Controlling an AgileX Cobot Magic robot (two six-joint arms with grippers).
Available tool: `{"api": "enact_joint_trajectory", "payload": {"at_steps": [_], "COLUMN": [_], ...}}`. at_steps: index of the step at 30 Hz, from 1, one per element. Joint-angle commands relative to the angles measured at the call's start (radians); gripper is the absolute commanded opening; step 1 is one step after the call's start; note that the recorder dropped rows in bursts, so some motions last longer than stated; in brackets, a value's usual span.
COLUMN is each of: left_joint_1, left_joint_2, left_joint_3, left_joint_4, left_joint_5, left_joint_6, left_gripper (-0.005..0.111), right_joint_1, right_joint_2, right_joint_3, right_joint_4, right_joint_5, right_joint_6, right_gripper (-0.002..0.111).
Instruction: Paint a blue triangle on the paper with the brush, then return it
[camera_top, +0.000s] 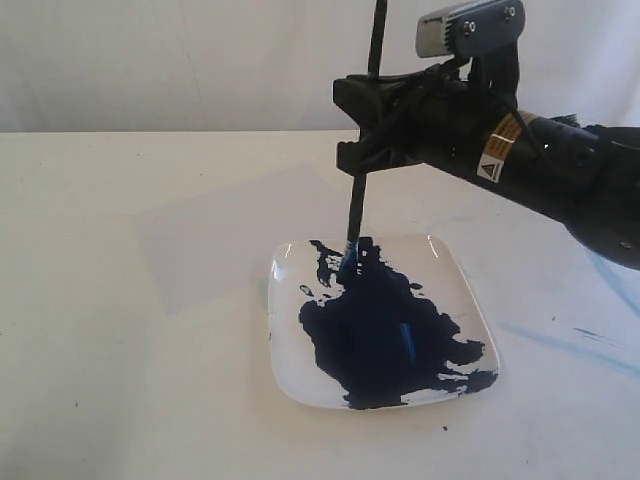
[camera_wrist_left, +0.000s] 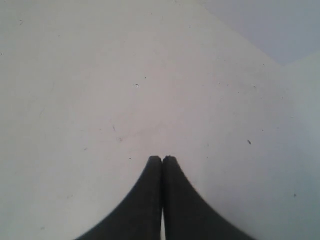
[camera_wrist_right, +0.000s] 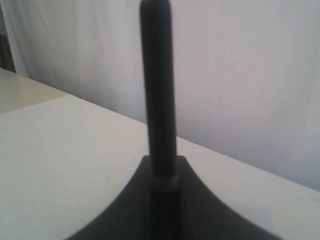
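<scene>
Around the plate the table lies bare at the front and far left. To its right, pale blue streaks mark the surface under the arm. The paper lies flat left of the plate, its near corner meeting the plate's left rim; whether it slips underneath cannot be told.

The brush stands almost upright, its top leaning slightly right and running out of the exterior view. Its bristles point down into the dark blue paint near the plate's far edge.

The right arm reaches in from the right, roughly level, wrist camera on top. The right gripper points left, clamped on the brush handle.

The left gripper has its jaws pressed together, holding nothing, over bare table.
</scene>
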Motion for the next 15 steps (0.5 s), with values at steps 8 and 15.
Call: {"api": "enact_joint_trajectory", "payload": {"at_steps": [8,15], "left_joint_1": [-0.008,-0.008], "left_joint_2": [0.005,0.005], "left_joint_3": [0.004,0.004], "left_joint_4": [-0.003,-0.003], "left_joint_5": [0.001,-0.141], "left_joint_6": [0.014,0.015], "left_gripper": [0.000,0.000], "right_joint_1": [-0.006,-0.006], "right_joint_2": [-0.065,-0.103], "right_joint_3": [0.001,0.001], "right_joint_4": [0.000,-0.066], "right_joint_5": [-0.049,0.016], "right_joint_6": [0.050,0.117], "right_gripper": [0.000,0.000]}}
